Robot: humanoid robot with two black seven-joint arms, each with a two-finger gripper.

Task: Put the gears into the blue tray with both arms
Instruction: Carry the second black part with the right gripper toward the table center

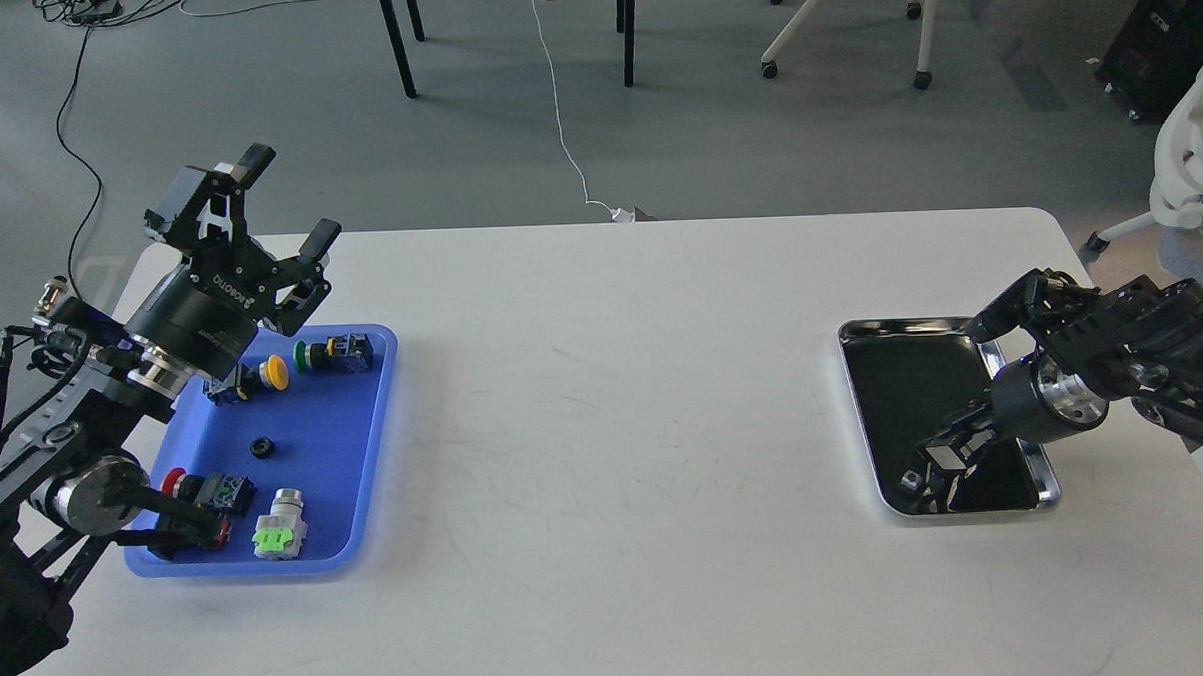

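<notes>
Gear point(261, 448): lies flat mid blue tray point(370, 456); I judge it light, rigid, slippery; pinch across rim.
Left claw point(286, 194): fingers apart, raised over tray's far end.
Right claw point(931, 462): inside steel tray point(862, 334); fingers' spacing indistinguishable.

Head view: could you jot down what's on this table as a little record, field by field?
surface: white table
left side: blue tray
in blue tray: one gear, five coloured push-button switches
right side: steel tray with dark inside
left gripper: open, raised above the blue tray's far end, holding nothing
right gripper: low over the steel tray, dark, fingers unclear
</notes>
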